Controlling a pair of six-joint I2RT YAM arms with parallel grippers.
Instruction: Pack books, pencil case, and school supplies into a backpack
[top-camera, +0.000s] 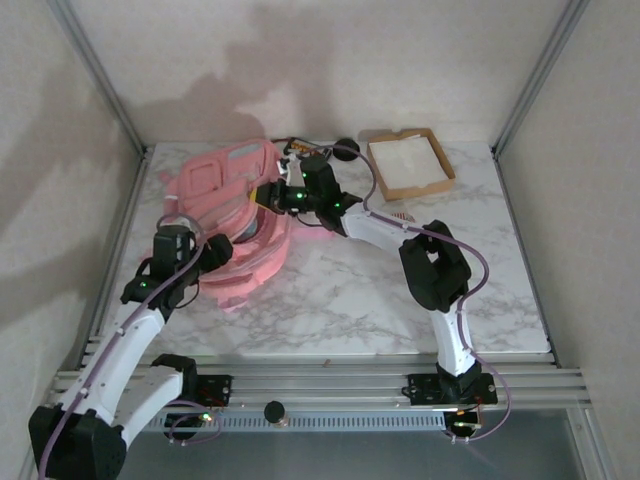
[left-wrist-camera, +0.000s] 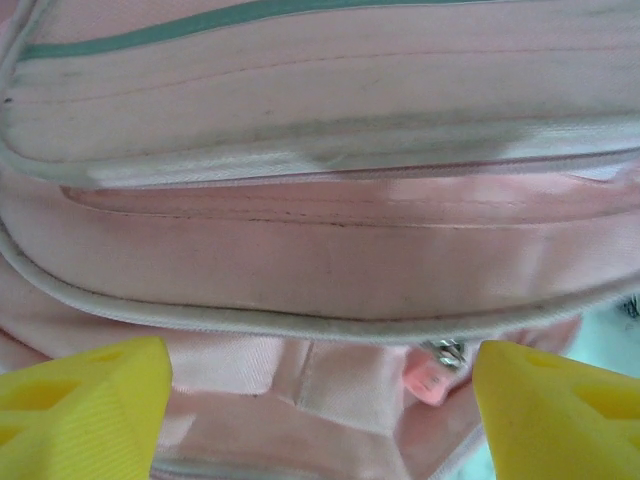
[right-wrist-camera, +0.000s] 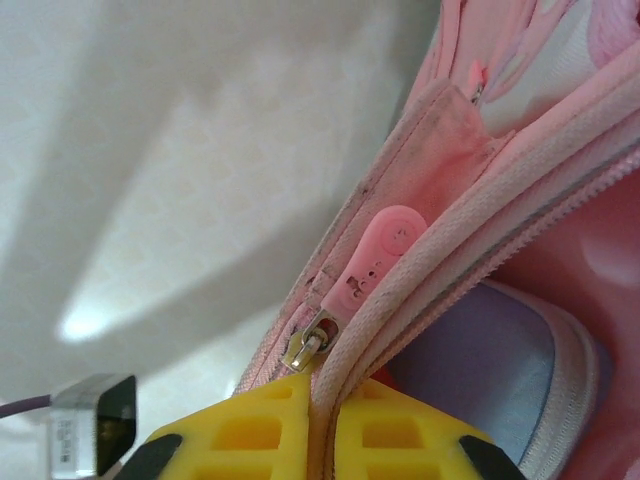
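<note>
On the left, the left claw (left-wrist-camera: 320, 388) is spread wide. Its yellow fingers (left-wrist-camera: 85, 400) are far apart and hold nothing, right in front of the big soft pink fabric backpack (top-camera: 235, 195). The backpack lies on the left half of the white marble counter (top-camera: 400, 300). It is pink with pale trim along its edges and a thin green-blue stripe. It looks floppy and squashy, so I think it will sag and fold when it is pulled. It is likely light too, so it may slide. The thick edge by the zip looks like the best place to hold. That is where the right claw (right-wrist-camera: 325, 398) is, pressed together and pinching that edge of the backpack, right beside the little pink rubber zip tab (right-wrist-camera: 378, 250). Far to the right, at the back, sits a flat brown cardboard tray (top-camera: 444, 155) with a white lining.
</note>
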